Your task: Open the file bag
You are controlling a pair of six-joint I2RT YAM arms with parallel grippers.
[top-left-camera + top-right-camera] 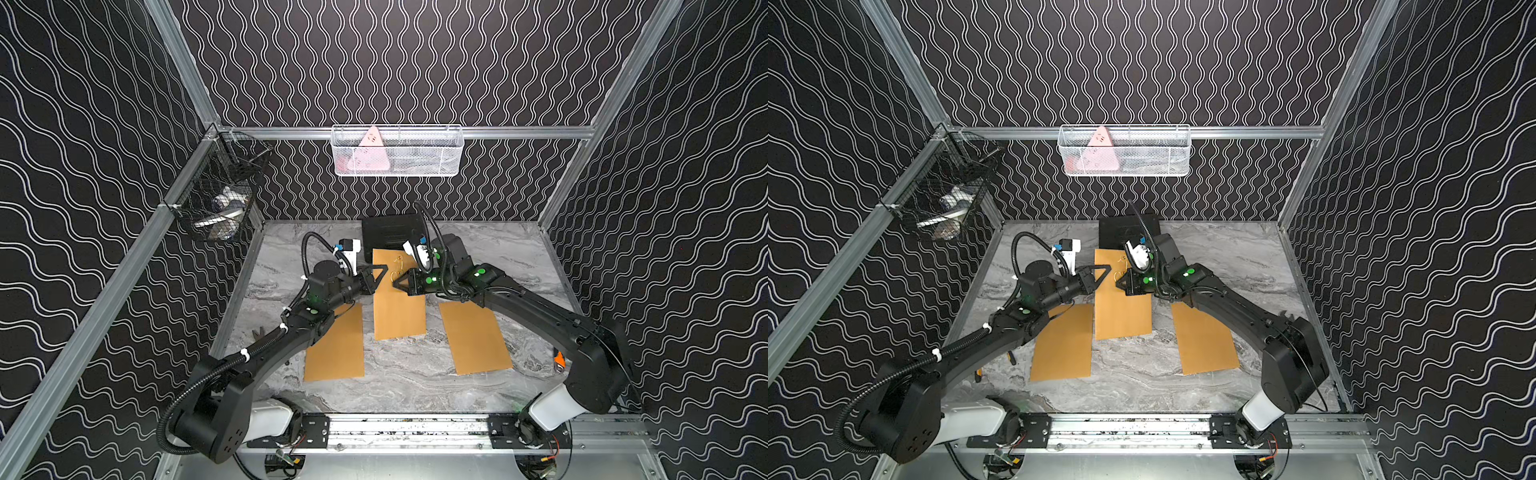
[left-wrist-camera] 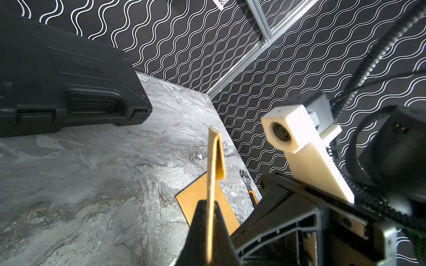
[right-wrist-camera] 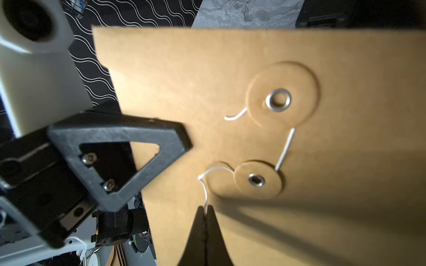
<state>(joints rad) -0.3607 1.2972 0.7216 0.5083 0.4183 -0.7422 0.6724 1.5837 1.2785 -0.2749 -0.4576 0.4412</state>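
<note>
Bag (image 1: 399,311) mid tabletop, toward back edge, far end by black case (image 1: 388,232). Left gripper (image 2: 208,207) pinching bag's side edge. Right gripper (image 3: 205,213) pinching white string (image 3: 205,195) looped round button (image 3: 258,179).

Tight at centre — the left gripper (image 1: 384,271) and right gripper (image 1: 395,283) meet almost tip to tip over the middle file bag (image 1: 399,311), the left clamped on its edge, the right on its string (image 3: 205,195). The black case (image 1: 390,232) blocks just behind. The left bag (image 1: 336,349) and right bag (image 1: 473,340) lie flat, low — bare table (image 1: 511,257) at back right and along the front stands open.
</note>
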